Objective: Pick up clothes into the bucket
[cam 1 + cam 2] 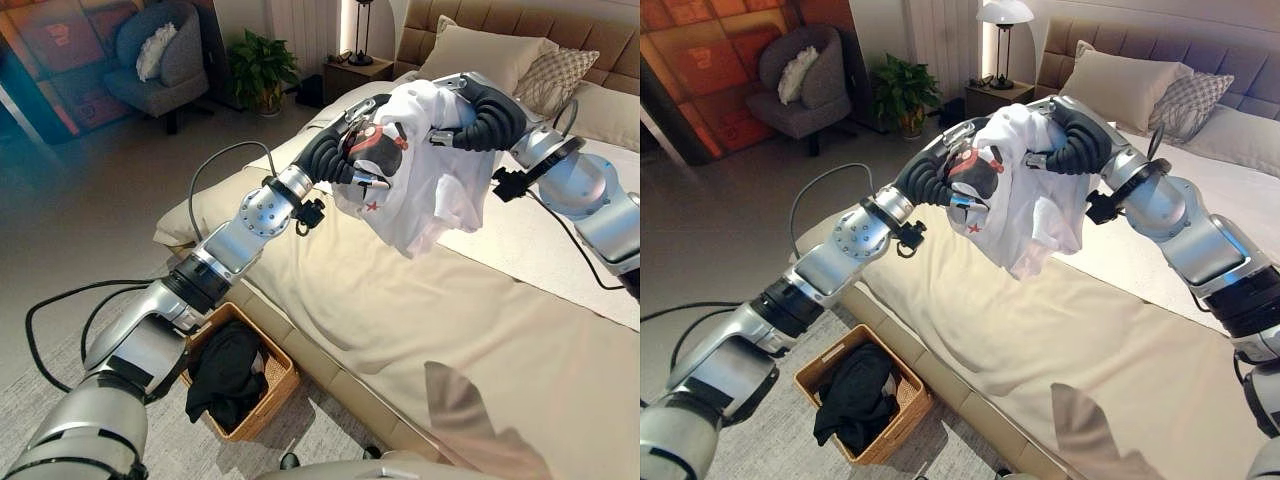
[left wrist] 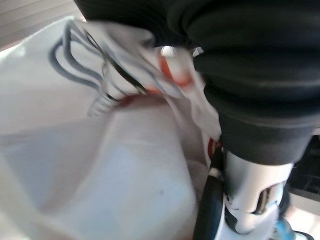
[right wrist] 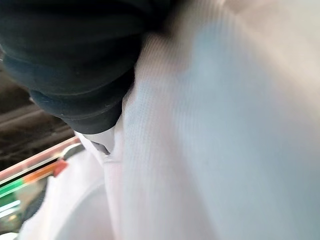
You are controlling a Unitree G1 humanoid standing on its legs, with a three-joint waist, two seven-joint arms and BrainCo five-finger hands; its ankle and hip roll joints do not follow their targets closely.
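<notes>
On the floor at the left, beside the bed (image 1: 520, 380), a woven basket (image 1: 275, 385) holds a dark garment (image 1: 225, 375). Farther right, the left hand (image 1: 365, 160) and the right hand (image 1: 447, 135) meet above the bed, both at 1 white shirt (image 1: 430, 195) with a red and black print. The shirt is lifted clear of the beige cover, its lower part hanging free between the 2 arms. Cloth covers part of the fingers of both hands, so I cannot tell how they are set. Behind are pillows (image 1: 490, 55), a nightstand (image 1: 355, 75), a potted plant (image 1: 262, 65) and an armchair (image 1: 160, 55).
</notes>
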